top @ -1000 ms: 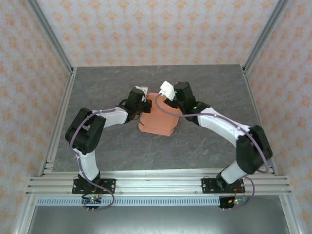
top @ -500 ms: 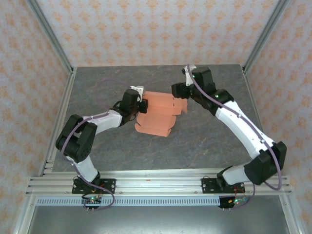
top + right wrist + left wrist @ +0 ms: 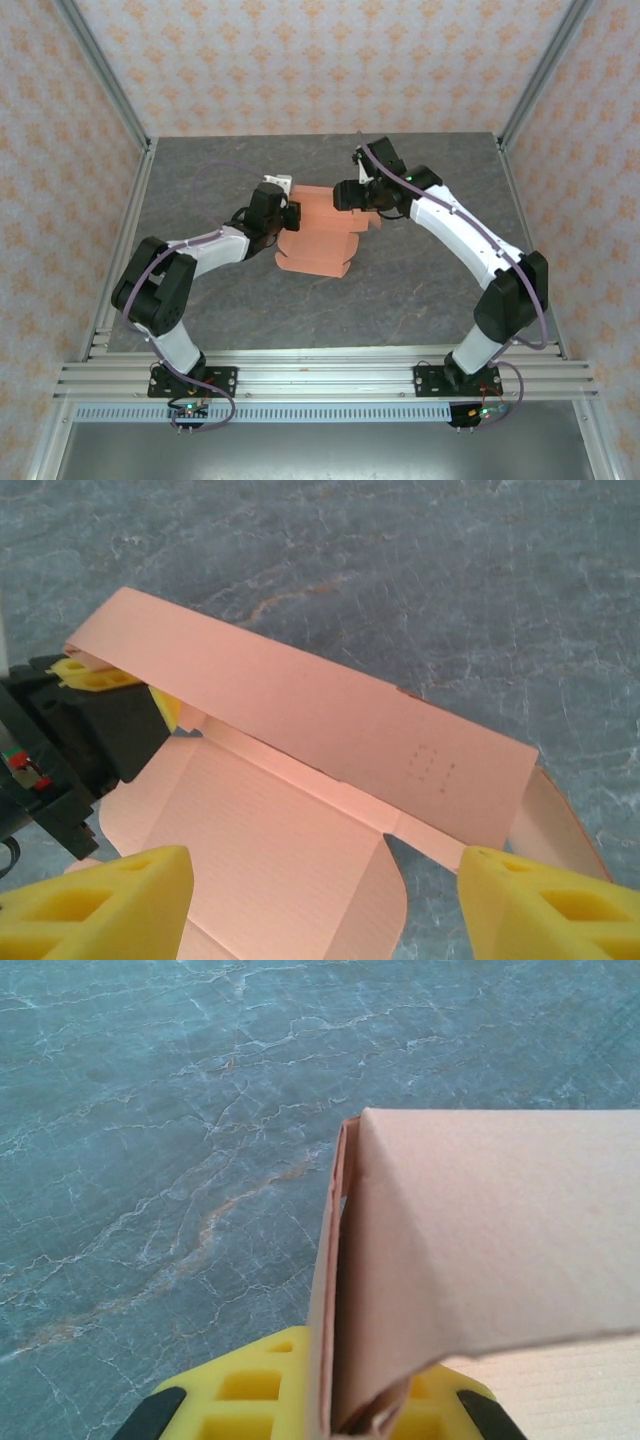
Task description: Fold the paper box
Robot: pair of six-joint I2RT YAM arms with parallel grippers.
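Paper box: salmon-orange sheet, partly folded, at the centre of the top view on the grey marbled tabletop. One long panel along its upper edge is folded up; the rest lies flat.

Left gripper: at the sheet's left edge, clamped on it. In the left wrist view the doubled fold runs down into the yellow fingers at bottom centre.

Right gripper: at the box's upper right edge. In the right wrist view its fingertips stand wide apart in the bottom corners. The panel lies beyond them, with no contact seen.
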